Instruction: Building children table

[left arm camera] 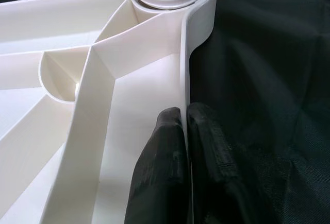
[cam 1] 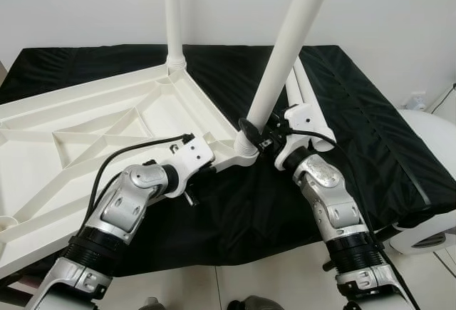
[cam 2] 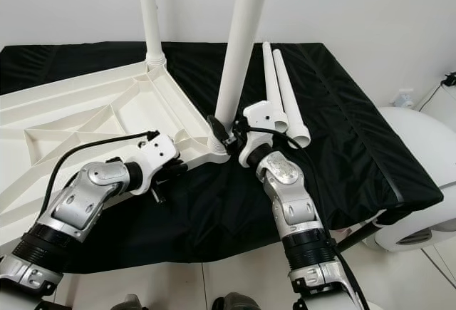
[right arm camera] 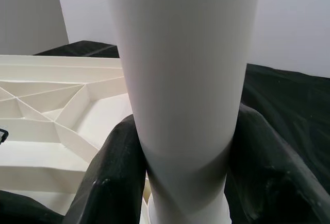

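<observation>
Now we see the white tabletop [cam 1: 85,121] upside down on the black-covered counter [cam 1: 370,125]. Our right gripper [right arm camera: 180,183] clasps the tilted leg [cam 1: 288,53] (at its corner socket); our left gripper [left arm camera: 183,147] pinches the tabletop's rim.

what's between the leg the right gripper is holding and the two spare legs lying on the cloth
In the right eye view, the right gripper with its white wrist block sits between the held leg and the two spare legs. Otherwise just black cloth.
</observation>
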